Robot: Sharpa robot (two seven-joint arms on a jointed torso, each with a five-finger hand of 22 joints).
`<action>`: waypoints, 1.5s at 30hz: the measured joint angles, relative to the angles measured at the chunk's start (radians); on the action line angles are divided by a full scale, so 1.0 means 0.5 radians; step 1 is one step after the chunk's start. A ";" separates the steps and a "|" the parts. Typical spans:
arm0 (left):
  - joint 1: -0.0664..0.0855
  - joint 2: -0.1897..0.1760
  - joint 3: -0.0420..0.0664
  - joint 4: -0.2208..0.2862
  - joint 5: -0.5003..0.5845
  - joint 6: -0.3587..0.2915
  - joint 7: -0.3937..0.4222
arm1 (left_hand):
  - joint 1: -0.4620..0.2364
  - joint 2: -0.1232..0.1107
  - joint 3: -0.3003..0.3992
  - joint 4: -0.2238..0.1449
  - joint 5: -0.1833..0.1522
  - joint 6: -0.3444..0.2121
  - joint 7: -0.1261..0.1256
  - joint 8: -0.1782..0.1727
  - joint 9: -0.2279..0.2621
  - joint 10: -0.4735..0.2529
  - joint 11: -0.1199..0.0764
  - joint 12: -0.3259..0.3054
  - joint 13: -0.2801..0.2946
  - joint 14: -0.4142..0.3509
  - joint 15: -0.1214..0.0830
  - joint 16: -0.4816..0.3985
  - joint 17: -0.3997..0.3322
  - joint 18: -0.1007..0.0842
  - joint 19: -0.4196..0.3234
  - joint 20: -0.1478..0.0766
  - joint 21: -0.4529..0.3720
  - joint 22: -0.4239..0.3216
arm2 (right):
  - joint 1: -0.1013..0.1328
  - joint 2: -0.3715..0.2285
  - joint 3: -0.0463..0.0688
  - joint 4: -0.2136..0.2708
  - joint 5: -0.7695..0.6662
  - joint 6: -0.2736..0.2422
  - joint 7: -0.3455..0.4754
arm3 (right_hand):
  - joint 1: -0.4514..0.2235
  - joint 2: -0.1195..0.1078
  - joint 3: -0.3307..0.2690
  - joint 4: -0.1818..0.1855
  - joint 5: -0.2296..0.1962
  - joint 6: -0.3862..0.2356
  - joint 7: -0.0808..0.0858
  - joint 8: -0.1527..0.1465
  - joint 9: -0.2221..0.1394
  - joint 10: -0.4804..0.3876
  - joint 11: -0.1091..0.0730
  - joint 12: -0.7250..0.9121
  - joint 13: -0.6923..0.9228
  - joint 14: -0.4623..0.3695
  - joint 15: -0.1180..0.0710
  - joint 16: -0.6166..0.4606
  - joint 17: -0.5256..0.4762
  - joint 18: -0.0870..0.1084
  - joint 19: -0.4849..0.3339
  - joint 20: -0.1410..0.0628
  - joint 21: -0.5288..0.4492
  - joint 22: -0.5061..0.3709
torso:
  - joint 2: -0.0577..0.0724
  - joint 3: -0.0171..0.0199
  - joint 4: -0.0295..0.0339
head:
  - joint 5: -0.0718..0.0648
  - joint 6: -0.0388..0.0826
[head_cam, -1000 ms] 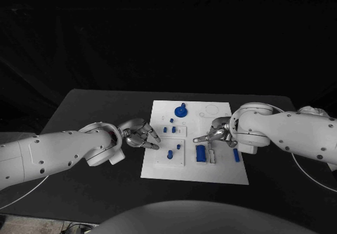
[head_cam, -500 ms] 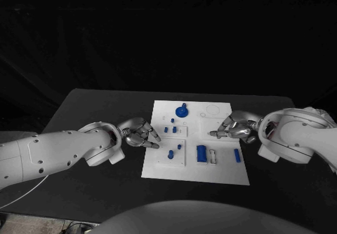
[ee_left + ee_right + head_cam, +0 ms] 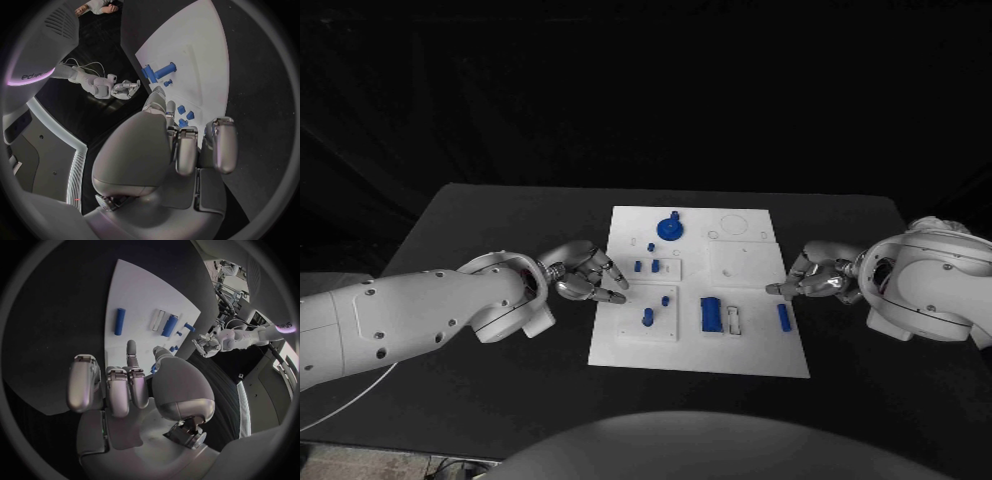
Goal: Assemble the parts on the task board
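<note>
The white task board (image 3: 700,345) lies in the middle of the black table. On it are a round blue knob part (image 3: 671,229), several small blue pieces (image 3: 648,266), a blue block (image 3: 713,314) in a holder and a blue bar (image 3: 783,317). My left hand (image 3: 589,277) sits at the board's left edge, fingers loosely bent, holding nothing. My right hand (image 3: 815,280) hangs just off the board's right edge, empty. The left wrist view shows the left hand (image 3: 181,145), the board (image 3: 206,65) and the knob part (image 3: 159,72). The right wrist view shows the right hand (image 3: 125,385), bar (image 3: 120,321) and block (image 3: 169,325).
The black table (image 3: 488,230) spreads wide on both sides of the board and behind it. Both white forearms lie low over the table, the left arm (image 3: 401,320) at the near left, the right arm (image 3: 935,290) at the right edge.
My right hand has drawn back to the right, off the blue block and past the board's right edge. The block stays in its holder. The left hand has barely moved.
</note>
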 measured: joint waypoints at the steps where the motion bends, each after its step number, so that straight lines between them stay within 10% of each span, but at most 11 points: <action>1: 0.000 0.001 0.000 -0.001 0.000 0.000 0.000 | 0.000 0.000 0.000 0.000 0.001 0.000 0.000 0.000 0.000 0.000 0.000 0.000 0.002 0.000 0.000 0.000 0.000 0.000 0.000 0.000 0.000 0.000 | -0.001 0.003 0.000 -0.008 -0.015 0.022 -0.021 | 0.000 0.000 -0.007 -0.003 -0.006 0.034 -0.010 0.010 -0.006 0.000 0.000 0.000 0.000 0.000 0.000 0.000 0.000 0.000 0.000 0.000 0.000 0.000 | 0.000 -0.0004 0.000 | 0.002 0.000; 7: 0.000 0.005 -0.001 -0.002 0.002 0.001 0.000 | 0.000 0.000 0.000 0.000 0.007 0.000 0.000 0.000 0.000 0.000 0.000 0.004 -0.009 0.000 0.000 0.000 0.000 0.000 0.000 0.000 0.000 0.000 | -0.004 0.048 -0.001 -0.048 -0.101 0.148 -0.125 | 0.000 0.000 -0.029 0.008 -0.038 0.146 -0.046 0.055 -0.006 0.000 -0.022 0.000 0.000 0.004 -0.019 0.000 0.000 0.000 -0.004 -0.019 0.000 0.000 | 0.000 -0.0010 0.002 | 0.009 0.000; 15: 0.000 0.004 -0.001 -0.002 0.003 0.002 0.000 | 0.000 0.000 0.000 0.000 0.007 0.000 0.000 0.000 0.000 0.000 0.000 0.005 -0.015 0.000 0.000 0.000 0.000 0.000 0.000 0.000 0.000 0.000 | -0.005 0.138 -0.001 -0.129 -0.197 0.307 -0.204 | -0.002 0.016 -0.051 0.014 -0.281 0.175 -0.060 0.062 -0.002 0.008 -0.029 0.000 0.000 0.004 -0.034 0.000 0.000 0.001 -0.011 -0.040 -0.032 0.000 | -0.001 -0.0010 0.002 | 0.009 0.000; 45: -0.002 0.017 -0.001 -0.009 0.004 0.012 -0.008 | 0.000 0.000 0.000 0.000 0.007 0.000 0.000 0.000 0.000 -0.004 0.004 0.000 -0.022 0.000 0.000 0.000 -0.001 0.000 0.000 0.000 0.000 0.000 | -0.096 0.304 -0.001 -0.320 -0.196 0.445 -0.272 | 0.063 0.032 0.014 -0.073 -0.140 0.110 -0.032 0.015 -0.010 0.001 -0.036 0.000 -0.001 0.003 -0.033 0.000 -0.001 0.001 -0.055 -0.039 -0.160 0.001 | -0.001 -0.0010 0.000 | 0.007 0.000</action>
